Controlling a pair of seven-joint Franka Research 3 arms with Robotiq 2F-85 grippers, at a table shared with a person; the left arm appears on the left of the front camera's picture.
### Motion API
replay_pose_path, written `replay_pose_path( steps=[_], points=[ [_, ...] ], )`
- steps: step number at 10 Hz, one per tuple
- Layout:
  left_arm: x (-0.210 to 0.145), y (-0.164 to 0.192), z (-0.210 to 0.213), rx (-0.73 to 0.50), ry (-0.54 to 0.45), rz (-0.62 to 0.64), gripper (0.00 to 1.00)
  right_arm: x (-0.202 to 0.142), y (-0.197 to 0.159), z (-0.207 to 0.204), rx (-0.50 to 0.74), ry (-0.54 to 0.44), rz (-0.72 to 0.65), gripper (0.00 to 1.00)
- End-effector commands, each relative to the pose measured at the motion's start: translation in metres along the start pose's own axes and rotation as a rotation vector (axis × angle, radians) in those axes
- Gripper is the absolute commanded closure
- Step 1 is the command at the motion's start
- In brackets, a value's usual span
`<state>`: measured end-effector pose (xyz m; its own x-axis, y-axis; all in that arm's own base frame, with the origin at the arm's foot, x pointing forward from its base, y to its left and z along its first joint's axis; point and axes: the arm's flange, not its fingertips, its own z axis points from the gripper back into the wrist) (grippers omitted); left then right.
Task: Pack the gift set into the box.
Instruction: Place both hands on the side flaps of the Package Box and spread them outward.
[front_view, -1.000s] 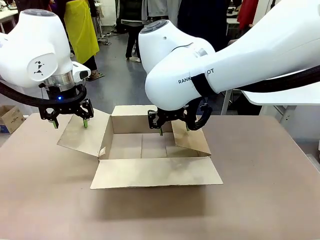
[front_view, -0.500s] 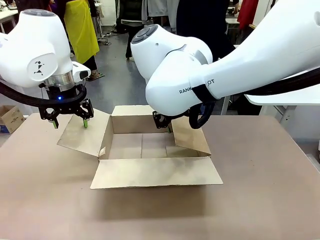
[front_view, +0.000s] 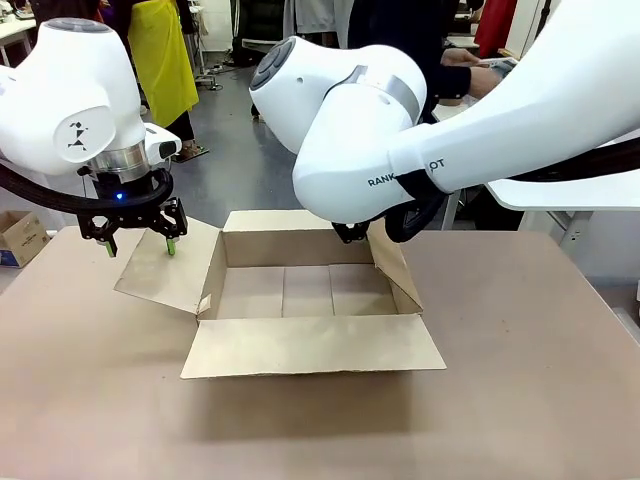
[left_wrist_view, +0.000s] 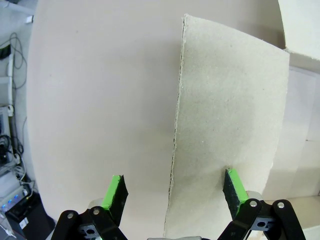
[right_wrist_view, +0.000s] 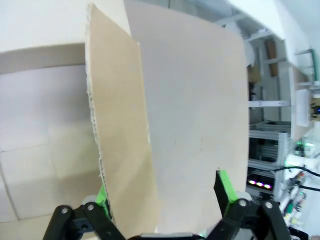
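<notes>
Box (front_view: 305, 290), brown cardboard, mid-table (front_view: 520, 380), inside bare: left gripper (front_view: 140, 248) straddles its left flap (front_view: 165, 268), right gripper (right_wrist_view: 162, 192) its right flap (front_view: 395, 265), fingers of both spread apart; press your two flaps outward evenly for a wide opening.

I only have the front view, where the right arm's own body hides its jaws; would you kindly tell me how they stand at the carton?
Observer: The right wrist view shows the right jaws open, straddling the raised right flap of the carton.
Operator: Are both pads on it?
Observer: No. One green pad stands apart from it. The other is mostly hidden behind the flap's edge.
Operator: And the left jaws?
Observer: Open too. The free edge of the left flap runs between them, one pad over cardboard, the other over bare table.
</notes>
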<state>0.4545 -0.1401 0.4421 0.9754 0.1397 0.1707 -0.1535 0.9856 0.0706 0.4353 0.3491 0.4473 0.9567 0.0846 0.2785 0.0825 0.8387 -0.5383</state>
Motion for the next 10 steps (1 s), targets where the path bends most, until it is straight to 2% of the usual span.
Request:
replay_pose_path(
  steps=[1, 2, 5, 8, 10],
  points=[
    [0.000, 0.000, 0.002, 0.021, -0.007, 0.013, 0.00, -0.002, -0.022, -0.005, 0.019, 0.009, -0.045, 0.00],
    [0.000, 0.000, 0.002, 0.021, -0.007, 0.013, 0.00, -0.002, -0.040, -0.014, 0.028, 0.032, -0.055, 0.00],
    [0.000, 0.000, 0.002, 0.021, -0.007, 0.013, 0.00, -0.007, -0.094, -0.054, 0.160, 0.090, -0.096, 0.00],
    [0.000, 0.000, 0.002, 0.021, -0.007, 0.013, 0.00, -0.021, -0.136, -0.122, 0.483, 0.129, -0.153, 0.00],
    [0.000, 0.000, 0.002, 0.021, -0.007, 0.013, 0.00, -0.026, -0.143, -0.173, 0.680, 0.174, -0.144, 0.00]
  ],
)
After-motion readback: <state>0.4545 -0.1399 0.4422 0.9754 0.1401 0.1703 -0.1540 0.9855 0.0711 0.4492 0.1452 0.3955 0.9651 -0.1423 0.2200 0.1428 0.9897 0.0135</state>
